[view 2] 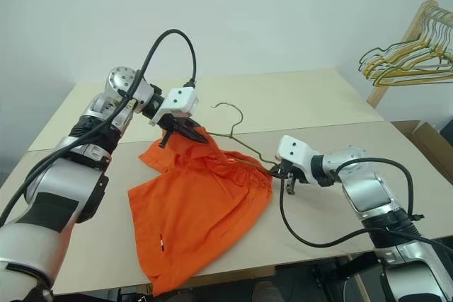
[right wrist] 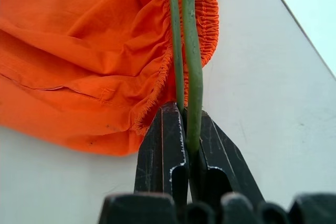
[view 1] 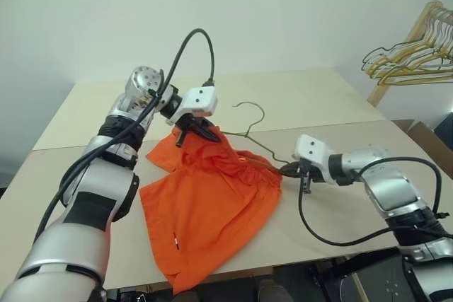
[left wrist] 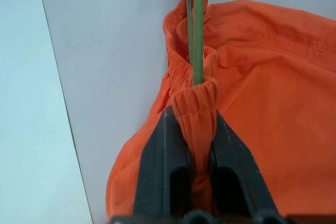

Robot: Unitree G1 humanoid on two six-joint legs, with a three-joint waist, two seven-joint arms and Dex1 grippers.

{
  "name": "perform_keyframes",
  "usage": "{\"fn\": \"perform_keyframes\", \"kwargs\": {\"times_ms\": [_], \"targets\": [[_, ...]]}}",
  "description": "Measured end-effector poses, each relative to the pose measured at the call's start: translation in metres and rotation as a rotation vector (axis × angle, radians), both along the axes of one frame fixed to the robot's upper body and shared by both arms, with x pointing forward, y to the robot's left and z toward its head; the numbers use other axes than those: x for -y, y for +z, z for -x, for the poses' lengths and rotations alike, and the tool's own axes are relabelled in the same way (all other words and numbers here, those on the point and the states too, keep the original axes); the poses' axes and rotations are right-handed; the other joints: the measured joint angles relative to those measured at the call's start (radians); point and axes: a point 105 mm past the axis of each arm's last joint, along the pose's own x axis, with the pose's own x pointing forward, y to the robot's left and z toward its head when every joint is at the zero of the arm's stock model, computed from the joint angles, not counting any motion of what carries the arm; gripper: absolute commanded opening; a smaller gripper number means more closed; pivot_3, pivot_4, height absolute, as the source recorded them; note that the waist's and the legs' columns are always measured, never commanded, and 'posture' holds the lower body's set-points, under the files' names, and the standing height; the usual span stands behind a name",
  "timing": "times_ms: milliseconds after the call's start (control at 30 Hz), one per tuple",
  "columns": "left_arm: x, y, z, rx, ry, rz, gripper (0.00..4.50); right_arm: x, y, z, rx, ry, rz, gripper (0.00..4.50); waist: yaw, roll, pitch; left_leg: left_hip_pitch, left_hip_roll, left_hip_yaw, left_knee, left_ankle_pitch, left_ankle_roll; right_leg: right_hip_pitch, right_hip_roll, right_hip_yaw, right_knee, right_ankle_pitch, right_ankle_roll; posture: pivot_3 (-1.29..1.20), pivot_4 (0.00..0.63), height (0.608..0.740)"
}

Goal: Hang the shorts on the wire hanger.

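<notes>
Left eye view: shorts (view 1: 212, 210) are lying spread on the bench (view 1: 333, 111), legs trailing toward the near edge, waistband lifted at the far side. Left gripper (view 1: 202, 131) is pinching the far-left end of the waistband; right gripper (view 1: 291, 170) is clamping the wire hanger (view 1: 256, 134) at its right corner, just beside the waistband's other end. Hanger's long axis is running across the bench from one gripper to the other, hook rising behind the fabric. A bunch of spare hangers (view 1: 410, 51) is sitting well apart at far right.

Right eye view: same layout; both arms are nearly equally close, left on cloth, right on wire.

Left wrist view: jaws are closed on a fold of waistband, with the hanger's wire running straight away from the fingertips (left wrist: 173, 124) through the gathered elastic toward the other gripper.

Right wrist view: jaws are shut on two strands of wire, which are leading directly away into the waistband opening.

Judgement: next move is turning on sliding cloth along this wire axis, toward the right jaws.
</notes>
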Motion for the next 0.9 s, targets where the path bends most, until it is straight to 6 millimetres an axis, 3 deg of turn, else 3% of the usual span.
{"fn": "perform_keyframes", "kwargs": {"times_ms": [200, 367, 500, 600, 667, 733, 900], "targets": [[-0.003, 0.0, -0.001, 0.013, 0.006, -0.006, 0.0, -0.012, 0.017, 0.004, 0.069, 0.061, -0.053, 2.04, 0.0, 0.0, 0.0, 0.0, 0.0, -0.001, 0.001, 0.0, 0.0, 0.0, 0.0, 0.0, 0.001, 0.0, 0.0, -0.08, 0.0, 0.74], [-0.011, 0.009, -0.005, 0.035, 0.041, 0.029, 0.0, 0.006, 0.034, -0.003, 0.118, -0.043, -0.118, 3.75, 0.0, 0.0, 0.0, -0.002, 0.0, -0.001, 0.001, 0.0, 0.0, 0.0, 0.0, -0.001, 0.002, 0.0, 0.001, -0.08, 0.0, 0.74], [-0.024, 0.02, -0.009, 0.071, 0.092, 0.064, 0.0, 0.043, 0.038, 0.001, 0.089, -0.203, -0.209, 3.75, 0.004, 0.0, 0.0, -0.005, 0.0, -0.003, 0.002, 0.0, 0.0, -0.002, 0.0, -0.003, 0.004, 0.0, 0.001, -0.08, 0.0, 0.74], [-0.034, 0.027, -0.011, 0.087, 0.124, 0.08, 0.0, 0.066, 0.025, 0.016, 0.009, -0.299, -0.249, 3.75, 0.004, 0.0, 0.0, -0.006, 0.0, -0.003, 0.004, 0.0, 0.0, -0.003, 0.0, -0.003, 0.004, 0.001, 0.001, -0.07, 0.0, 0.74], [-0.038, 0.029, -0.011, 0.092, 0.133, 0.087, 0.0, 0.07, 0.009, 0.027, -0.055, -0.323, -0.262, 3.75, 0.003, 0.0, 0.0, -0.006, 0.0, -0.003, 0.004, -0.001, 0.002, -0.003, 0.0, -0.003, 0.005, 0.001, 0.001, -0.07, 0.0, 0.74], [-0.039, 0.03, -0.011, 0.095, 0.138, 0.091, 0.0, 0.063, -0.003, 0.033, -0.113, -0.333, -0.31, 3.75, -0.002, 0.0, 0.0, -0.006, 0.0, -0.002, 0.006, -0.002, 0.003, -0.003, 0.0, -0.002, 0.008, 0.001, 0.001, -0.07, 0.0, 0.74], [-0.038, 0.03, -0.011, 0.097, 0.135, 0.094, 0.0, 0.012, -0.026, 0.026, -0.215, -0.328, -0.486, 3.75, -0.02, 0.0, 0.0, -0.004, 0.0, -0.003, 0.008, -0.002, 0.004, -0.002, 0.001, 0.0, 0.012, 0.0, 0.001, -0.06, 0.0, 0.74]]}}
